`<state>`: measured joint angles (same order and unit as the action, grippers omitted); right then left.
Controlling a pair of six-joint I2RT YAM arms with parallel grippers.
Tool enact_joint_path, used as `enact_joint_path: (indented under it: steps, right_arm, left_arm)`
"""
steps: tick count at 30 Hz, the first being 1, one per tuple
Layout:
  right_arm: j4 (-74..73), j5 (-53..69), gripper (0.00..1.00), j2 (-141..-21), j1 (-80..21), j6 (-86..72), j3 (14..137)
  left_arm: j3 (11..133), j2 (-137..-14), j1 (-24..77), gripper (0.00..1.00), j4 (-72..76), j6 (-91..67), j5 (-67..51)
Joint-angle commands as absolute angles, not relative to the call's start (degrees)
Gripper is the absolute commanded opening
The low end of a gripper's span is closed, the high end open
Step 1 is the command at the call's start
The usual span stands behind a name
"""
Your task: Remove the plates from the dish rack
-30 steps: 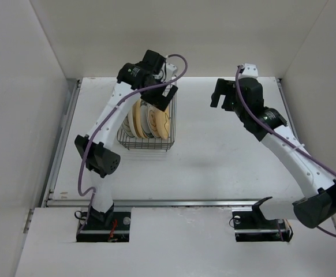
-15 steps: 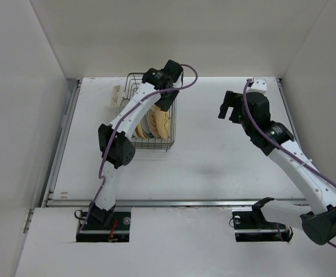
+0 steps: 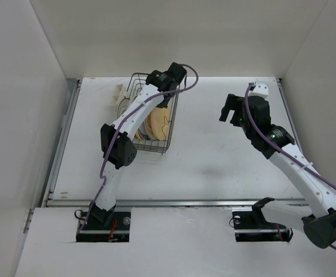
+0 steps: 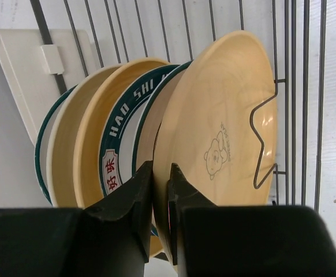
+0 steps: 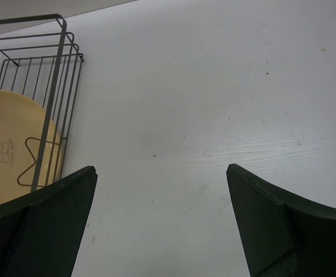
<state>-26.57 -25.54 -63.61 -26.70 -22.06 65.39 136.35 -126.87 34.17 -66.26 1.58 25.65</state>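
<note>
Several plates stand on edge in the dark wire dish rack [image 3: 134,142]. Plain tan ones sit between white ones with a dark green rim [image 4: 117,138]. My left gripper [image 3: 165,92] reaches down over the rack's far right end. Its jaws [image 4: 160,180] are shut on the rim of the outermost tan plate [image 4: 226,109], which has a small bear drawing and shows from above as a tan disc [image 3: 156,122]. My right gripper [image 3: 230,111] hangs open over bare table to the right of the rack. Nothing is between its fingertips [image 5: 162,170].
A small white flat object [image 3: 118,93] lies against the rack's far left side and shows behind the wires [image 4: 47,63]. The rack's corner [image 5: 57,86] and the tan plate [image 5: 6,138] show at the left of the right wrist view. White walls enclose the table.
My left arm has lowered over the rack's right end, and its gripper has closed from wide open onto the tan plate's rim. The right gripper has drifted slightly right, still open.
</note>
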Motion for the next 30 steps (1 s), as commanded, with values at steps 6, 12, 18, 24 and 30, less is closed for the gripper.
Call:
enact_joint_path:
  steps: [6, 12, 18, 24, 30]
  right_arm:
    - [-25.1, -26.0, 1.0, -62.8, -26.5, -23.1, 66.5]
    - [-23.5, -20.5, 1.0, -62.8, -26.5, -23.1, 67.1]
    - [-21.7, -13.3, 1.0, -63.4, -26.5, -25.0, 67.1]
    - [-13.7, 1.2, 1.0, -63.4, -21.9, -28.4, 62.5]
    - [-6.3, 13.6, 1.0, -67.7, -17.3, -30.6, 57.7]
  left_arm:
    - [136.3, -118.0, 38.8, 0.0, -56.4, 10.4, 47.3]
    - [135.6, -116.7, 41.8, 0.0, -38.1, 21.9, 63.0]
    - [140.5, -114.3, 41.8, 0.0, -36.2, 20.3, 59.5]
    - [137.8, -105.5, 32.4, 0.0, -55.3, -2.2, 2.2]
    - [131.8, -105.5, 30.3, 0.0, -59.9, -0.7, -23.1]
